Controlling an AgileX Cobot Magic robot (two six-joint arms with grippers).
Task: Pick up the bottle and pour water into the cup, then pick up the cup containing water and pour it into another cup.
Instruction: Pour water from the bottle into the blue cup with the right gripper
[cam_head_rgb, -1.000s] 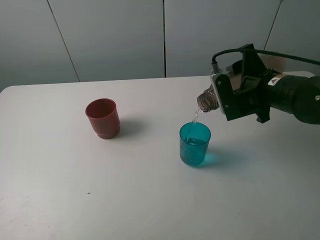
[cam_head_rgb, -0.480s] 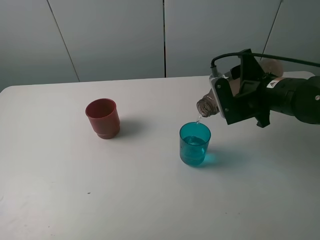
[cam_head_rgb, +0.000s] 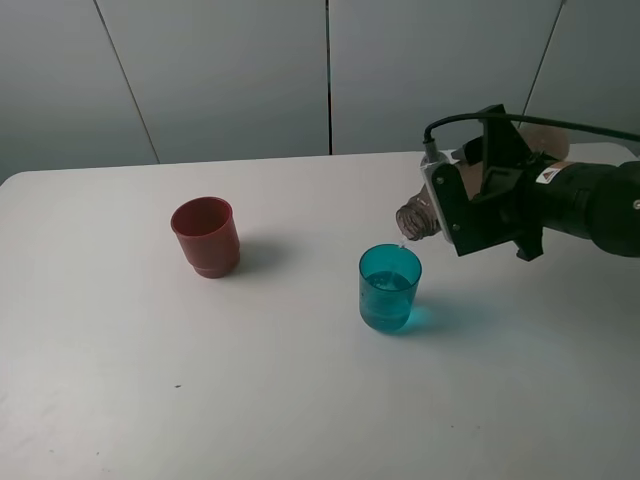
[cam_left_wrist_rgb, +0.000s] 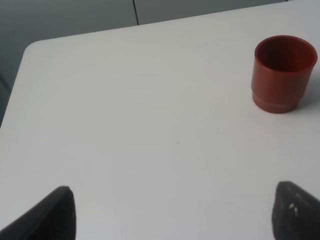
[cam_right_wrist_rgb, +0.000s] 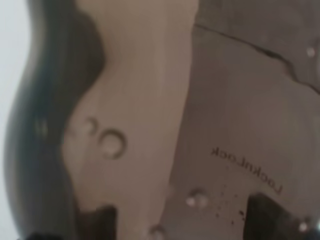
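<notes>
Pouring seems nearly done: right gripper (cam_head_rgb: 468, 210), clamped on the tilted bottle (cam_head_rgb: 413, 217), holds its mouth just above the teal cup (cam_head_rgb: 390, 290), which has water in it. Next it should probably set the bottle down, then lift that cup toward the red cup (cam_head_rgb: 206, 236), well apart. Left gripper (cam_left_wrist_rgb: 175, 212) gapes wide, empty.

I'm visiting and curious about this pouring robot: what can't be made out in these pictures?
Bottle: in the exterior high view the right gripper hides part of its middle.
Right wrist view: too close, only what seems the bottle's wet wall.
Left gripper: the left wrist view's edge cuts off all but two dark fingertips; the exterior high view does not show it.
</notes>
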